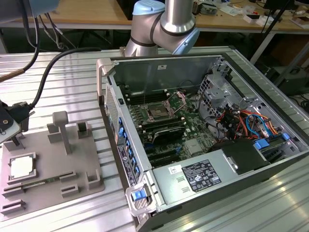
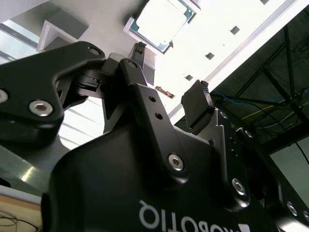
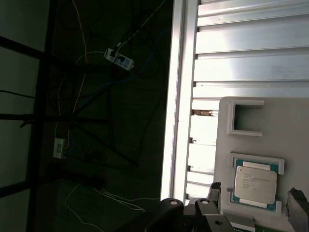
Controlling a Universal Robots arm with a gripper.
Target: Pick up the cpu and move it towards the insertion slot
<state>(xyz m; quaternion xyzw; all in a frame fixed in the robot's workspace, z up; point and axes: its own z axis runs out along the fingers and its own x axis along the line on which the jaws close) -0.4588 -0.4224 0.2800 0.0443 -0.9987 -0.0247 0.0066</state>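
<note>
Above the grey tray (image 1: pixel 50 162) on the slatted metal table (image 1: pixel 67 87), my pincer (image 2: pixel 171 67) hangs with its two black fingers (image 2: pixel 200 99) spread wide and nothing held between them. Just beyond my fingertips the cpu (image 3: pixel 255 182) lies flat in its square recess in that tray, silvery face up, apart from both fingers. Well apart from it, toward the exterior view's right, the insertion slot (image 1: pixel 158 110) sits on the motherboard inside the open computer case (image 1: pixel 203 179), its dark centre framed in silver metal.
</note>
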